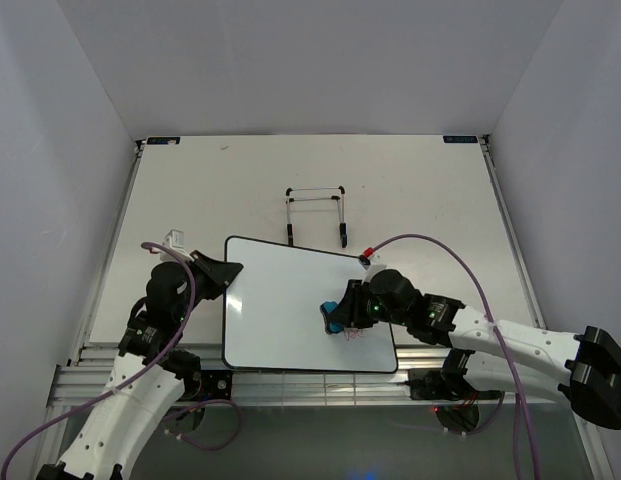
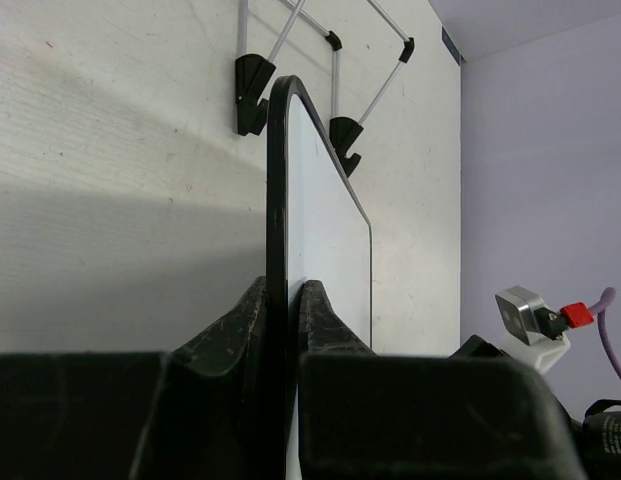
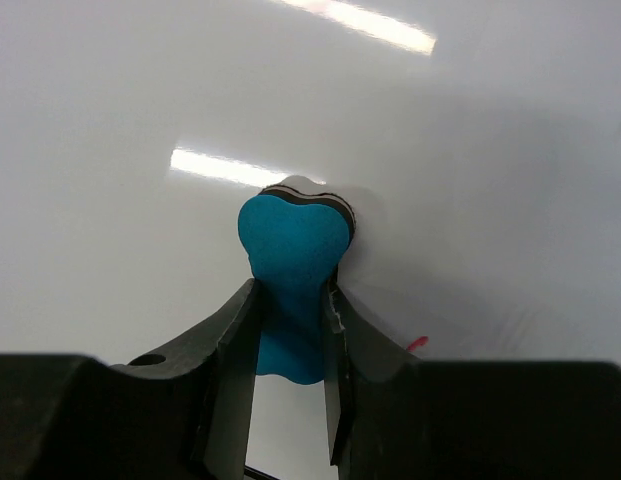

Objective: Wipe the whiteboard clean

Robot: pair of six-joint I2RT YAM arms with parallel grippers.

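The whiteboard (image 1: 280,305) is held at a tilt near the table's front edge, glossy white with a thin black rim. A little red writing (image 1: 354,335) shows near its lower right, under my right gripper. My left gripper (image 1: 230,272) is shut on the whiteboard's left rim (image 2: 276,200), one finger on each side. My right gripper (image 1: 336,317) is shut on the blue bone-shaped eraser (image 3: 292,262) and presses it against the board surface (image 3: 140,100). A red stroke (image 3: 417,343) peeks out beside the right finger.
A silver and black wire stand (image 1: 317,212) sits on the table just behind the board; it also shows in the left wrist view (image 2: 330,90). White walls enclose the table on the left, right and back. Purple cables trail from both arms.
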